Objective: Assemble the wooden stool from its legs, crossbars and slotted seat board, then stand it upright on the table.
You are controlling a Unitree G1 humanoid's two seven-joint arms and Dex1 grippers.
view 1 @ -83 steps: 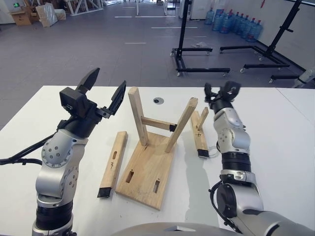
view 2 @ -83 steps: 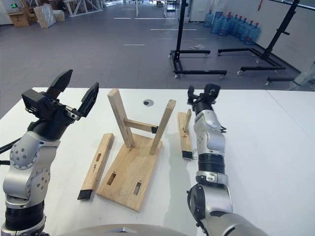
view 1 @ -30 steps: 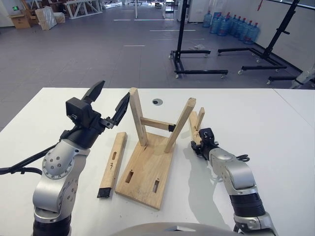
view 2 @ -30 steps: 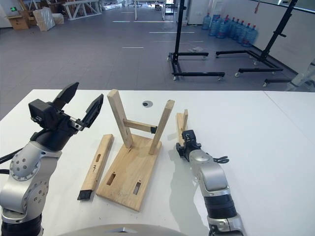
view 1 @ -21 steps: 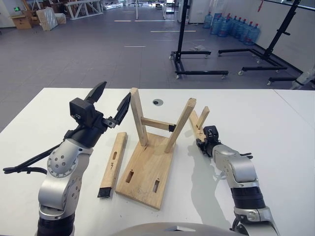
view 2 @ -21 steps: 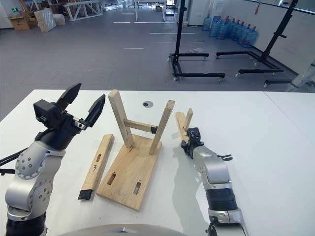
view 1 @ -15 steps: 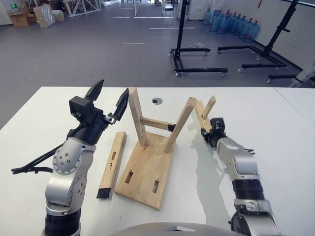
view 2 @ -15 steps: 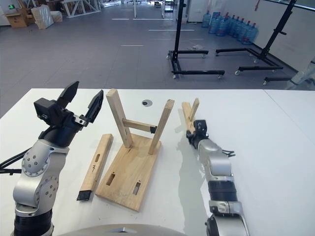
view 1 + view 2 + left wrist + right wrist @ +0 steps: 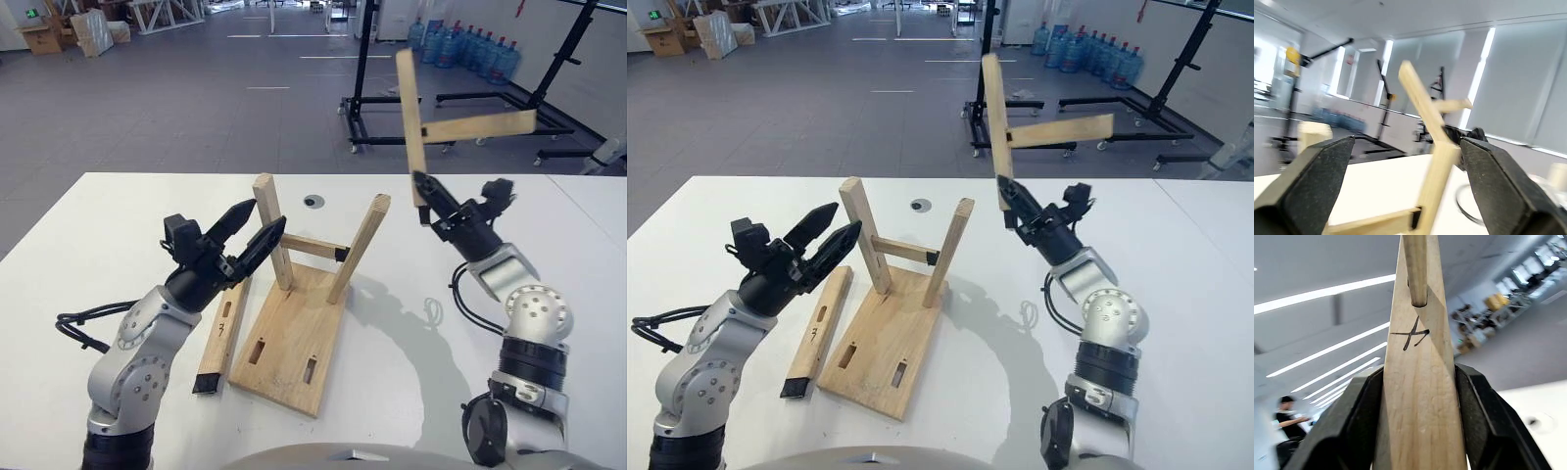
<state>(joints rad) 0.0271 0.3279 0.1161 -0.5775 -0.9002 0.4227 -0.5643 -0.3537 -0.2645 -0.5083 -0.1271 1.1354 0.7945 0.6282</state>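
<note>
Risk: honestly, I figured the leg-and-crossbar piece (image 9: 409,108) could twist in the grip, miss the open slots, or bump the standing frame (image 9: 274,230).
Cause: it was pinched at the bottom end of one leg, so all the weight sat above.
Right end effector (image 9: 1419,374): clamped on that leg, high over the counter (image 9: 118,225).
Left end effector (image 9: 846,217): spread wide, holding nothing, beside the frame.
Seat board (image 9: 294,338): pale wood, flat on the counter, two slots empty.
Loose leg (image 9: 223,323): lying beside the board.

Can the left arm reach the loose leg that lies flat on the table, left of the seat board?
Probably yes. The left gripper hangs well above the loose leg, jaws open, and nothing lies between them.
</note>
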